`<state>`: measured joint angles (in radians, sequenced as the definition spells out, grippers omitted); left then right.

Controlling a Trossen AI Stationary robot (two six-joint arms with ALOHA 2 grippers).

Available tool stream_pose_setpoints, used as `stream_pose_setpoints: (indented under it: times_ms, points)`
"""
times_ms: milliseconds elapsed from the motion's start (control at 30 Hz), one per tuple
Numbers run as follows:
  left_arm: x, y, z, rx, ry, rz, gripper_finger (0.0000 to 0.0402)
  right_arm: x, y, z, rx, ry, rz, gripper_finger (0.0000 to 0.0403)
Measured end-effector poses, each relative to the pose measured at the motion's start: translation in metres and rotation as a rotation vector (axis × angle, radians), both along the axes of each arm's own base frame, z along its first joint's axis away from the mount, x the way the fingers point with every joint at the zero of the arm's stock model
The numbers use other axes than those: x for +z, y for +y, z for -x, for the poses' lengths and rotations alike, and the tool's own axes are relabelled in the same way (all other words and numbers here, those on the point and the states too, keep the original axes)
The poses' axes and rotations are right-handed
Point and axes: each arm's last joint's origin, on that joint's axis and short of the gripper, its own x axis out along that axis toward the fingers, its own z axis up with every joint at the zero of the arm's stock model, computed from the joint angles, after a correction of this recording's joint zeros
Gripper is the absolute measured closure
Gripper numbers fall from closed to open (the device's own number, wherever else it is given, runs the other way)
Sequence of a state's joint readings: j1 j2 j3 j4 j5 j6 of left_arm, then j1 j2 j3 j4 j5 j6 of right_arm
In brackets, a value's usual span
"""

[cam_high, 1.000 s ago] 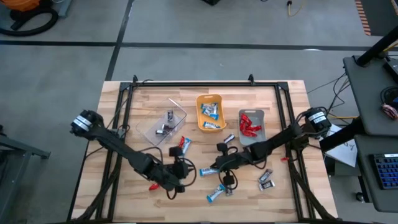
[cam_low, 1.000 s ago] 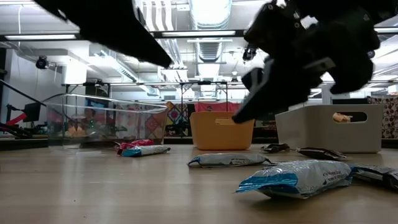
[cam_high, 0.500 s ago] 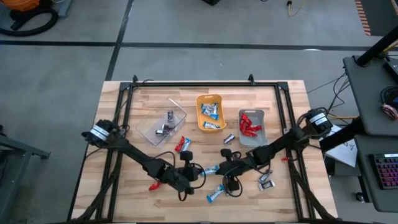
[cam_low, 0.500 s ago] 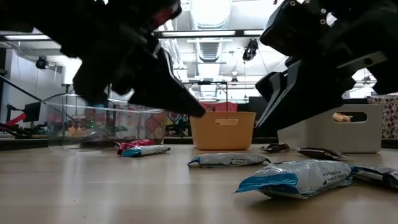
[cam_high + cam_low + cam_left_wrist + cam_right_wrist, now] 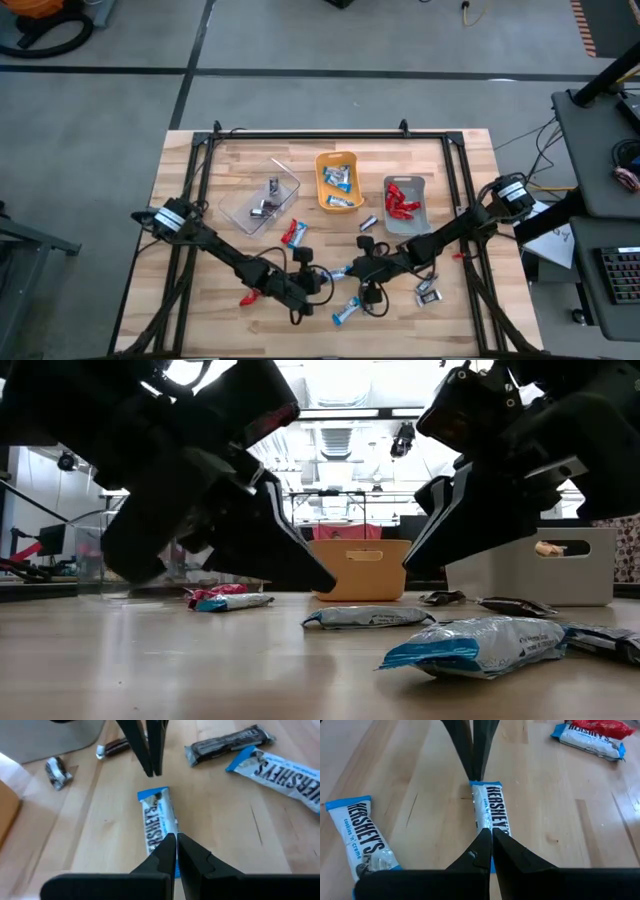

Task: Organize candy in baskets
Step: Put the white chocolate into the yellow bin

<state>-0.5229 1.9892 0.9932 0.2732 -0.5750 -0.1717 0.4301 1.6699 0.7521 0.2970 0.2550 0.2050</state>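
Left gripper (image 5: 175, 840): fingers pressed together with nothing between them, tips hovering above one end of a blue-and-white wrapped candy bar (image 5: 159, 822) at centre frame. Holds nothing.
Right gripper (image 5: 491, 837): also closed tight and empty, tips above the opposite end of the same bar, which lies at centre frame in its own wrist view.
Why both there: judged, the two closed grippers meet head-on over one bar, low centre of the high view. Closed tips suit nudging or pinning the wrapper, not lifting it. Either must open before a pick.
Wooden slatted counter (image 5: 230, 170): carries everything.
Clear plastic bin (image 5: 262, 199): upper left of the three, with dark silver-grey bars inside.
Orange plastic bin (image 5: 338, 181): middle, holds blue-and-white bars; likely home for the bar in question.
Grey plastic bin (image 5: 405, 203): right, holds red bars.
Sorting logic: one wrapper colour per bin, as the contents show.
Loose candy: another blue-and-white bar (image 5: 365, 837) at lower left of the right wrist view; a red and a blue-and-white bar touching (image 5: 292, 233) just below the clear bin; dark bars (image 5: 427, 290) lower right.
Progress: judged partway; several bars unsorted.
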Motion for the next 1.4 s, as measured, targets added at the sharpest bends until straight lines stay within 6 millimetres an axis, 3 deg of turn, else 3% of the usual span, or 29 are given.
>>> stream_pose_setpoints:
  times_ms: [167,600,833,1100,1400]
  points:
    - [-0.001,0.001,0.0,0.009,0.012,0.022,0.0402,-0.001,0.0,0.0,0.009,0.005,-0.014,0.0374]
    - [-0.011,0.003,0.001,0.034,0.037,0.041,0.0402,-0.009,0.001,-0.004,-0.011,-0.011,-0.004,0.022]
    - [-0.023,0.004,0.0,0.067,0.044,0.067,0.0401,-0.01,0.0,-0.004,-0.022,-0.008,-0.011,0.0169]
    - [-0.029,0.004,-0.001,0.076,0.051,0.076,0.0401,-0.011,-0.003,-0.006,-0.036,-0.013,-0.015,0.0151]
    - [-0.03,0.005,-0.001,0.07,0.06,0.076,0.0401,-0.039,-0.001,-0.012,-0.026,0.007,0.005,0.0174]
